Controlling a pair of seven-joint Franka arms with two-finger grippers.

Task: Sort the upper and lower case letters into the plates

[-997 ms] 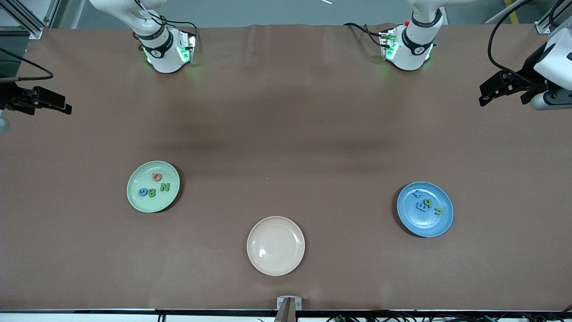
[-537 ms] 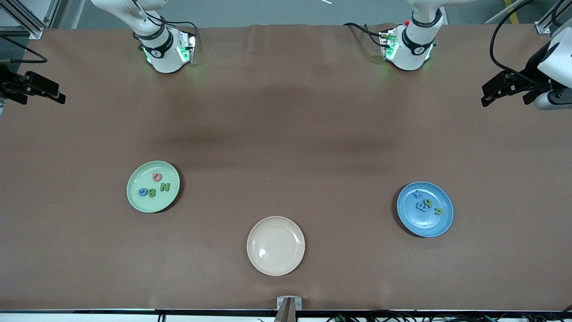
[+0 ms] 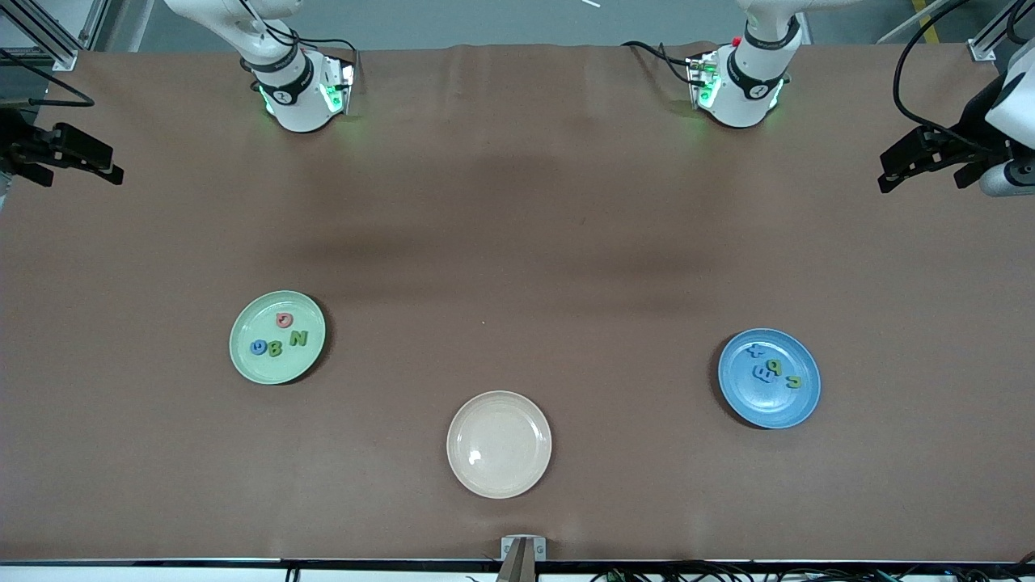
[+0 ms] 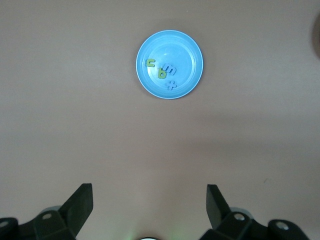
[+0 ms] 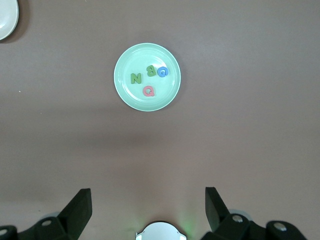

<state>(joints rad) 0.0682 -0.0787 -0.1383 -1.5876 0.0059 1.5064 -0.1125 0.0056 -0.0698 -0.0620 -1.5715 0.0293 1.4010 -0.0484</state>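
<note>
We find four letters in the pale green plate (image 3: 277,337), toward the right arm's end of the table: a red Q (image 3: 283,320), a green N (image 3: 298,339), a green B (image 3: 275,349) and a blue G (image 3: 259,347), all lying flat and close together. Four more sit in the blue plate (image 3: 769,377), toward the left arm's end: a blue x (image 3: 755,351), a green b (image 3: 774,367), a blue letter (image 3: 761,374) we cannot read with certainty, and a green one (image 3: 793,381) that looks like a u or c. The beige plate (image 3: 499,444) lies between the two, nearer the front camera. The right gripper (image 3: 69,153) hangs over the table's edge at its own end, partly cut off, fingers spread apart with nothing between them in the right wrist view (image 5: 147,212). The left gripper (image 3: 926,158) hovers at its own end, likewise spread and holding nothing (image 4: 149,210). Both arms wait.
</note>
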